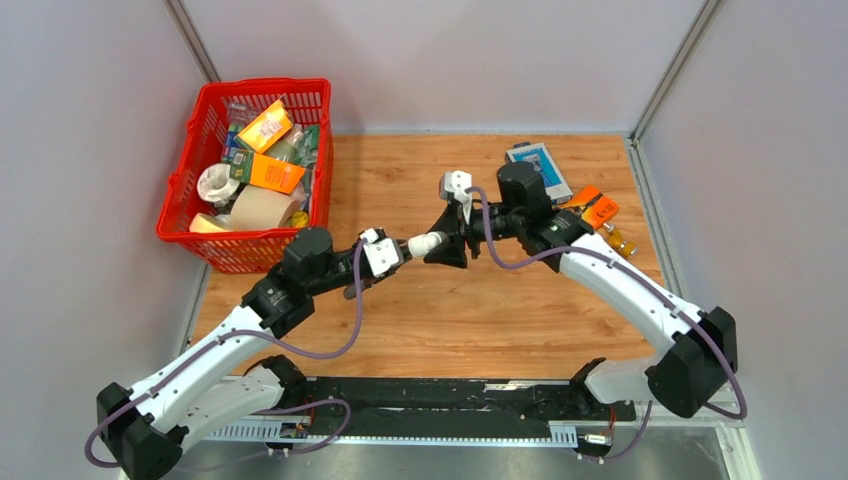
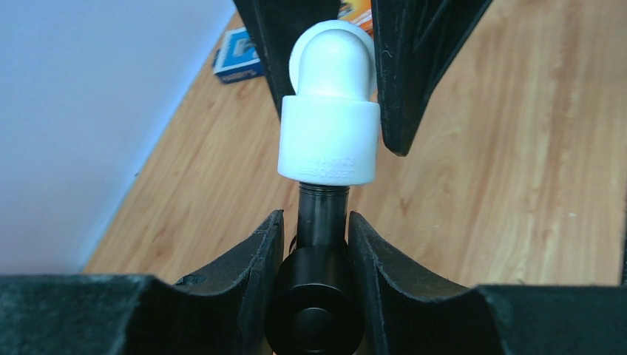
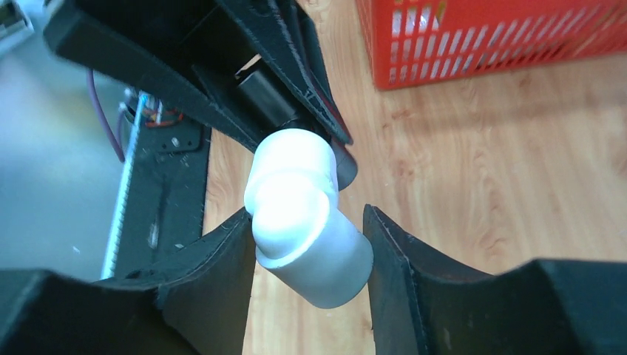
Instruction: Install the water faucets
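Our left gripper [image 2: 314, 222] pinches the dark faucet [image 2: 316, 314]; right gripper [image 3: 307, 214] flanks the white elbow fitting [image 2: 329, 140], grip unclear; we should twist squarely on-axis

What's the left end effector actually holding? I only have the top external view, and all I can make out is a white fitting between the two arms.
Observer: In the left wrist view, the left end effector is clamped on the dark faucet, one finger on each side.
Operator: Is the fitting on it?
Observer: Yes. The white elbow sits over the faucet's end, with some thread showing below its collar.
Operator: Is the right side gripping the elbow?
Observer: In the right wrist view, the right end effector has one finger on each side of the elbow. I cannot tell whether both press on it.
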Robot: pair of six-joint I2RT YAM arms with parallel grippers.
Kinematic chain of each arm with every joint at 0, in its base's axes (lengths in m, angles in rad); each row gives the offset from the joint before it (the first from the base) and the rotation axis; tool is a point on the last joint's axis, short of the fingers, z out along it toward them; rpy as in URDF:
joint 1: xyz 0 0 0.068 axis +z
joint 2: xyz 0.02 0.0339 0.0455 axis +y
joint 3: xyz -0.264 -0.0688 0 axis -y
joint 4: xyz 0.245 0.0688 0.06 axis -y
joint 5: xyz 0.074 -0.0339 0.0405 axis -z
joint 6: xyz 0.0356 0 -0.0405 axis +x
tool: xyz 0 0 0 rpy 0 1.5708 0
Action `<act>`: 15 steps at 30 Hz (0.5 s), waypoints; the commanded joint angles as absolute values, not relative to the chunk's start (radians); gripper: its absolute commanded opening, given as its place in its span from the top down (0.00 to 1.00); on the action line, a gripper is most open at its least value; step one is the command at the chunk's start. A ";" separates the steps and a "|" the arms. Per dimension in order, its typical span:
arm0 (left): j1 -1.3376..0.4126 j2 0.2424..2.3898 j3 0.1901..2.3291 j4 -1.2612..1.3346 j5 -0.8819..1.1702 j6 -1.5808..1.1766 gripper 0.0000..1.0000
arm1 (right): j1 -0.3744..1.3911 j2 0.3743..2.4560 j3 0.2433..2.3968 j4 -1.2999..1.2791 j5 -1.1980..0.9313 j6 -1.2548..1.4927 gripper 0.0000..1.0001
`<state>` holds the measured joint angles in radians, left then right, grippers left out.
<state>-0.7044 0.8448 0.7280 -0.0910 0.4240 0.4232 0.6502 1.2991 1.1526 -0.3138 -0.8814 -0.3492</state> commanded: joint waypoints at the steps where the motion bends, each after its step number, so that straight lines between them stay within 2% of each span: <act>1: -0.703 0.816 0.724 0.136 0.194 0.471 1.00 | 0.664 1.380 1.256 -0.293 -0.813 0.047 1.00; 6: -0.756 0.808 0.673 0.204 0.005 0.534 1.00 | 0.661 1.491 1.328 -0.296 -0.665 0.461 1.00; 9: -0.842 0.822 0.647 0.250 -0.185 0.607 1.00 | 0.663 1.549 1.319 -0.293 -0.643 0.690 1.00; 12: -0.893 0.838 0.640 0.276 -0.348 0.673 1.00 | 0.669 1.578 1.319 -0.293 -0.655 0.738 1.00; 15: -0.894 0.830 0.644 0.256 -0.341 0.677 1.00 | 0.667 1.543 1.331 -0.290 -0.618 0.689 0.92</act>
